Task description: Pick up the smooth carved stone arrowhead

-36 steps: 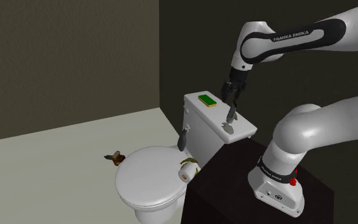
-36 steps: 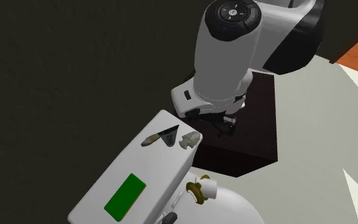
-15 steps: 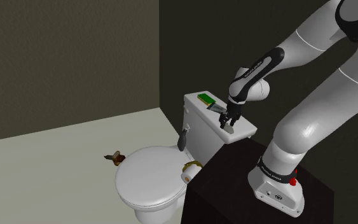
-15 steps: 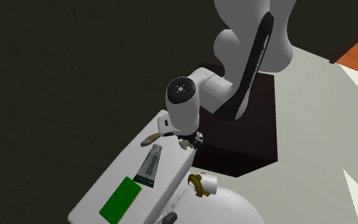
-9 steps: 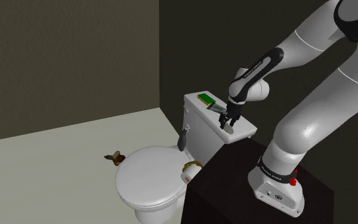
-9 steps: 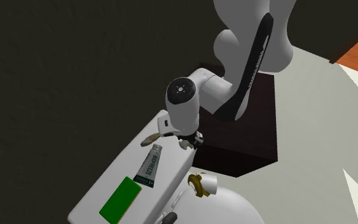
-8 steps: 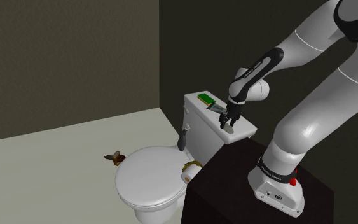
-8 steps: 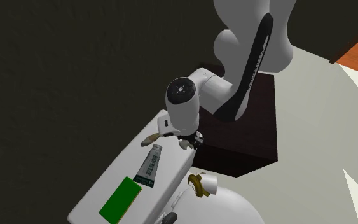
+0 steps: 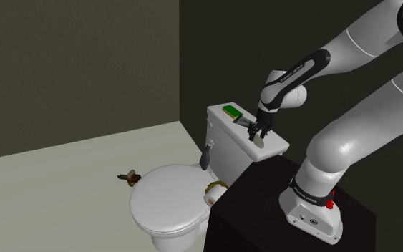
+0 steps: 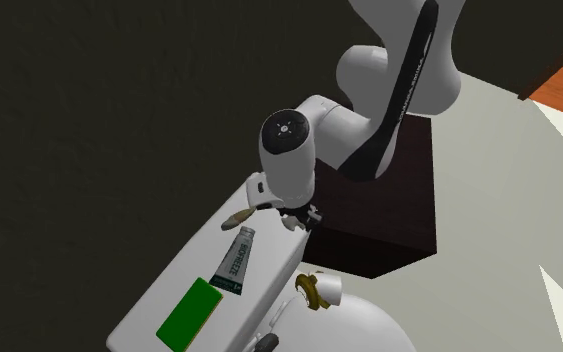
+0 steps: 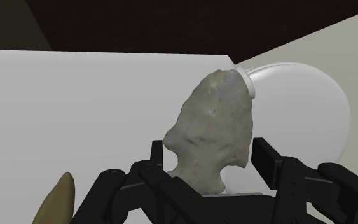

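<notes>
Item: stone arrowhead point(image 9: 259, 142), grey and mottled, under retrieval. Shoulder view: the gripper point(image 9: 258, 134) is hanging over the near end of the white toilet tank lid point(image 9: 225, 129), the arrowhead showing at its tips; a toothpaste tube point(image 9: 244, 123) is lying at ten o'clock from the gripper, and a green block point(image 9: 232, 111) is sitting further along the same line. Second exterior view: the gripper point(image 10: 301, 216) is working at the lid's point(image 10: 269, 265) corner nearest the dark stand point(image 10: 389, 210), a pale piece of the arrowhead point(image 10: 291, 223) peeking out beneath it; a beige object point(image 10: 237, 213) is resting at nine o'clock from the gripper, the tube point(image 10: 237, 258) at seven o'clock. Wrist view: the two black fingers of the gripper point(image 11: 209, 154) are standing open on either side of the arrowhead's notched base, point directed away from the hand. Status: grasp not yet made; whether the stone is clearing the lid cannot be told, so the lift is judged outstanding.
</notes>
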